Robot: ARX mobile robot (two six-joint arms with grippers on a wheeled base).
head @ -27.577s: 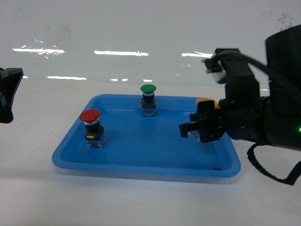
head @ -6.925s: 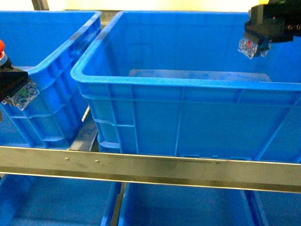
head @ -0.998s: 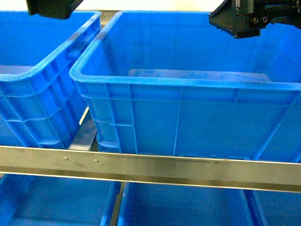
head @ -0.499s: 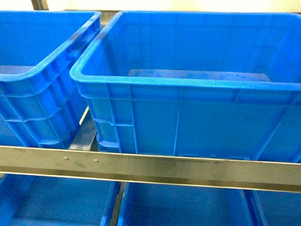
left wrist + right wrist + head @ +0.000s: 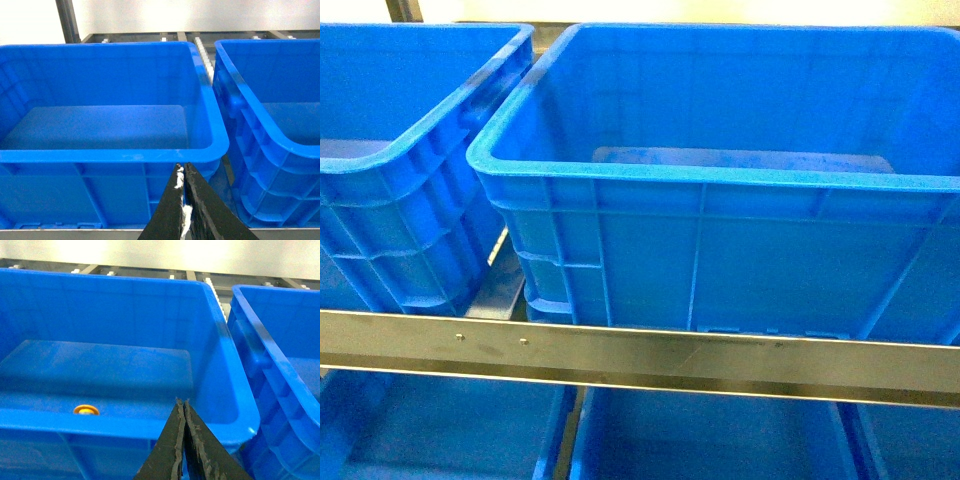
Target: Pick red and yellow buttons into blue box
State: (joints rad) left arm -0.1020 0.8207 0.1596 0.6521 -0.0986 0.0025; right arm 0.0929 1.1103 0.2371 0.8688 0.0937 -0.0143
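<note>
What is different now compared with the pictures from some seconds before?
Both arms have left the head view. Each gripper has let go of its button: the left gripper and right gripper are shut and empty. The yellow button lies in the blue box. The crates stayed put.

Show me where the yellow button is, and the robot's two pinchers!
yellow button (image 5: pixel 86 410): right wrist view, on its cap, inside the blue box (image 5: pixel 125 421).
right gripper (image 5: pixel 183 412): right wrist view, shut fingertips.
left gripper (image 5: pixel 182 175): left wrist view, shut fingertips.
</note>
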